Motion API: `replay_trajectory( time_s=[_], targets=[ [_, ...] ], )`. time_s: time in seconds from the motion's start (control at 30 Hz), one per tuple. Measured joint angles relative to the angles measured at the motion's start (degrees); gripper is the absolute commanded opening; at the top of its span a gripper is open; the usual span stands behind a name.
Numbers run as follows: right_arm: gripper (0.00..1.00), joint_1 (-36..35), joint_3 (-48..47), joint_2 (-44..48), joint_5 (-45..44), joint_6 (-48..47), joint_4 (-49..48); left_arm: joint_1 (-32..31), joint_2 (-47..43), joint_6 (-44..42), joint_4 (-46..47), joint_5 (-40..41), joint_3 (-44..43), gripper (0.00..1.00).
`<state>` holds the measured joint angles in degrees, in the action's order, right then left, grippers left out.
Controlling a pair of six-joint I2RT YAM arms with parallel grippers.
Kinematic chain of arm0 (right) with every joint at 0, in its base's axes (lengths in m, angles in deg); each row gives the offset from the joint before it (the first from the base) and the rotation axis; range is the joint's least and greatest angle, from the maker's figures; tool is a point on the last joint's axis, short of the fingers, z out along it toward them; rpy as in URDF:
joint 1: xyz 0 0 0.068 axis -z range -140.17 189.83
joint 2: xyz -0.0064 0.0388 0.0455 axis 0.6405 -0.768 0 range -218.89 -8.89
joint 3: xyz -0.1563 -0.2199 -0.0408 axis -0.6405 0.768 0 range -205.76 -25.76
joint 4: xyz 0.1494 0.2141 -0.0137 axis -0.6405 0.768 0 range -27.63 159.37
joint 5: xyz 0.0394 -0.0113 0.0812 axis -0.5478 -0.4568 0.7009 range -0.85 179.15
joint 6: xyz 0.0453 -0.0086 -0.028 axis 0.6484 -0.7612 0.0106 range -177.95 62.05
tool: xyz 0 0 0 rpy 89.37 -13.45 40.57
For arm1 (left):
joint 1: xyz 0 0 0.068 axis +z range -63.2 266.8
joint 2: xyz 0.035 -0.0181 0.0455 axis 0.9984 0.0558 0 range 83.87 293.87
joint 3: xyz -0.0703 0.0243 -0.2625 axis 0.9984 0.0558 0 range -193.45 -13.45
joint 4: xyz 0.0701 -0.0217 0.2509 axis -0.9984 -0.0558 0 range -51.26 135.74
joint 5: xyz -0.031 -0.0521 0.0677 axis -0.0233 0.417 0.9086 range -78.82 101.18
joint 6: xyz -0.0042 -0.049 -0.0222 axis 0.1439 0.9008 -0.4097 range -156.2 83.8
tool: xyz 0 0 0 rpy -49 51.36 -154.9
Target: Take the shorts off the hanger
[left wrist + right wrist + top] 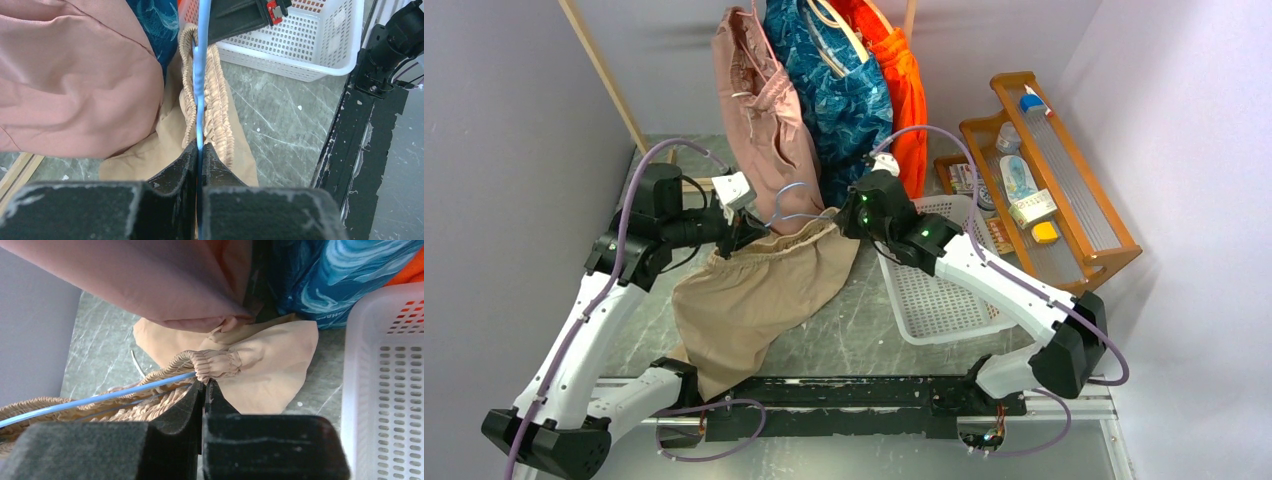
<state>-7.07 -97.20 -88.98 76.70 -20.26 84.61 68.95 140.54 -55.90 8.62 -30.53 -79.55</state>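
Tan-beige shorts sag from a blue wire hanger onto the grey marbled table, one leg spilling toward the near edge by the left arm's base. The left wall stands close beside that arm.

The left gripper has its fingers pressed together on the wire, just above the ribbed waistband.

Behind, pink shorts, blue patterned shorts and orange shorts hang crowded together, the pink pair touching the tan one.

The right gripper pinches the wire's other end where the waistband bunches, jaws together.

A white basket lies just right of it, beside a wooden shelf rack.

Only the wrist views show the wire between the fingers; the top view shows all four pairs.
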Motion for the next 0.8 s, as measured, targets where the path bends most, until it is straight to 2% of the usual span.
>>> replay_trajectory(
  time_s=[0.47,0.63,0.8],
  targets=[
    [0.0,3.21,-0.24,1.53,-5.77,-0.39,4.83,0.0,-4.28,-3.3,-3.8,-0.09,1.29,0.07],
    [0.0,7.15,-0.09,1.53,-5.4,-0.22,6.08,0.0,-3.52,-5.01,-5.9,-0.79,1.27,0.07],
    [0.0,7.78,0.85,1.62,-3.98,-0.2,5.9,0.0,-3.02,-4.98,-6.12,-1.38,1.25,0.07]
  ],
)
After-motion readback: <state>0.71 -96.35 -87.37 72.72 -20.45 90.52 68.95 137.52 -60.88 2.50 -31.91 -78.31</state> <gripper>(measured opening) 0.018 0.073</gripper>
